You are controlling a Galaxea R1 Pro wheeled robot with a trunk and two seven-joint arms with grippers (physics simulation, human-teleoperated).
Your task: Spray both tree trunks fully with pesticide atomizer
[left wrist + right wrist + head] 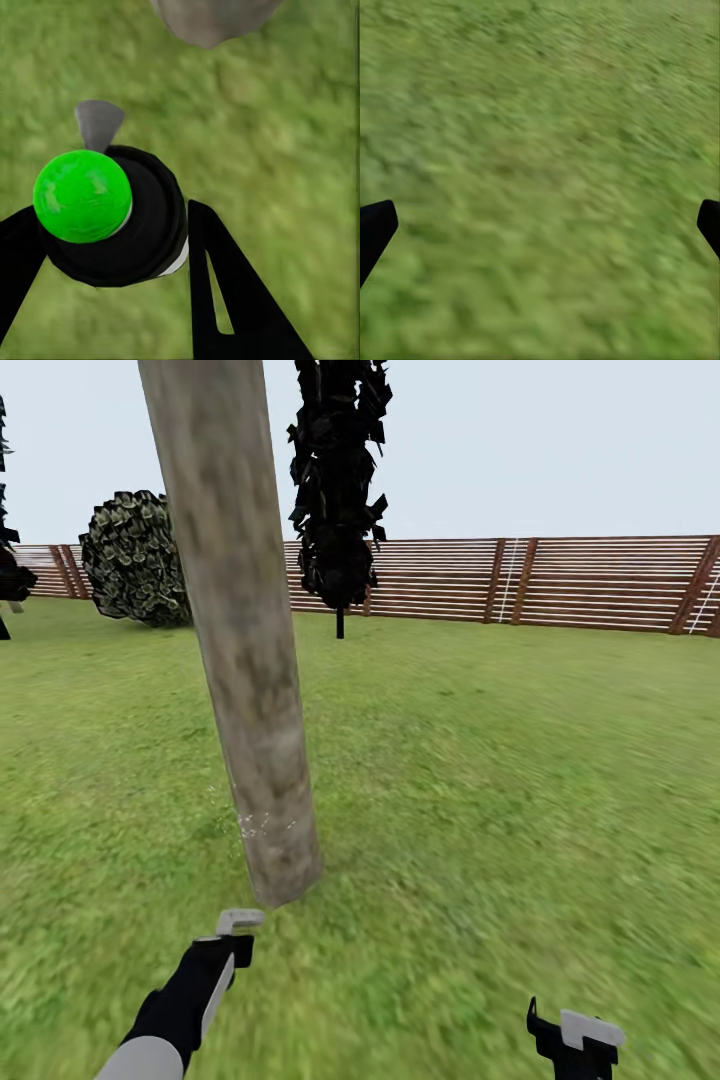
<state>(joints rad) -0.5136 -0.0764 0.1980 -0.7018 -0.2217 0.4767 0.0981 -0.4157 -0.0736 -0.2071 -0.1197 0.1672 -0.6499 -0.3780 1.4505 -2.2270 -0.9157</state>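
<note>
A thick grey-brown tree trunk (245,660) rises from the lawn just ahead, leaning left toward the top, its base (214,19) close in front of my left hand. A few white pesticide specks (262,823) cling low on the bark. My left gripper (232,945) (112,217) is shut on the pesticide atomizer (146,232), a black bottle with a bright green round cap and a grey nozzle (240,920) pointing at the trunk's foot. My right gripper (575,1035) (540,225) hangs open over bare grass, to the right of the trunk, holding nothing.
A brown slatted fence (600,585) closes the lawn at the back. A thin-stemmed black columnar tree (340,490) stands before it, and a round shrub (135,560) sits at the back left. Open grass (520,780) stretches to the right of the trunk.
</note>
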